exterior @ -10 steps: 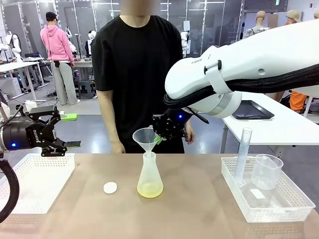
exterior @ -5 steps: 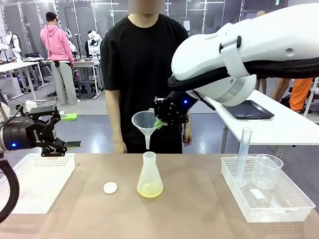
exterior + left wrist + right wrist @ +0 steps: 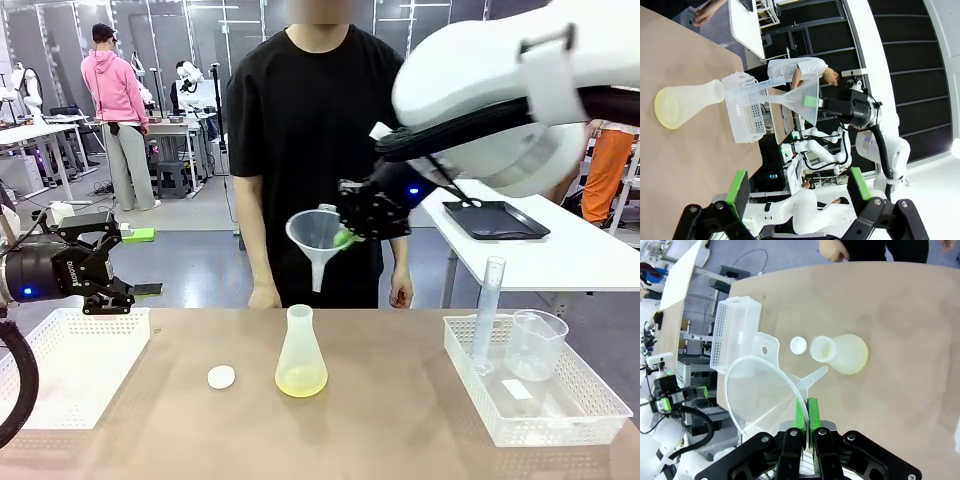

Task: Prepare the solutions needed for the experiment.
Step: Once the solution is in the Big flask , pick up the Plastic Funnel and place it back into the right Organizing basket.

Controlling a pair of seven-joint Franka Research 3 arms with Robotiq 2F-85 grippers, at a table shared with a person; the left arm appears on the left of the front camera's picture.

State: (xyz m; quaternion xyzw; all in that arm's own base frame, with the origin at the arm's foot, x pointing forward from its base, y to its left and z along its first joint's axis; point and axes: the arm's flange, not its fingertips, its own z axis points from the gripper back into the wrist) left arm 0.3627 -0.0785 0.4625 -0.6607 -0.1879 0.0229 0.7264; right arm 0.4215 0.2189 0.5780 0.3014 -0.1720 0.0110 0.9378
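The solution (image 3: 301,381) lies as a shallow pale yellow-green layer in the conical flask (image 3: 300,345), upright at mid-worktop (image 3: 400,420), with a white cap (image 3: 221,376) near it. The left hand (image 3: 128,262) is released, over the left basket (image 3: 60,370), well apart from the solution. The right hand (image 3: 345,238) is clenched on the funnel (image 3: 314,236) rim, in the air above the flask and slightly to its right, spout apart from the flask mouth.

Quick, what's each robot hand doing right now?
Left gripper: open, holding nothing.
Right gripper: shut on the funnel, held in the air.
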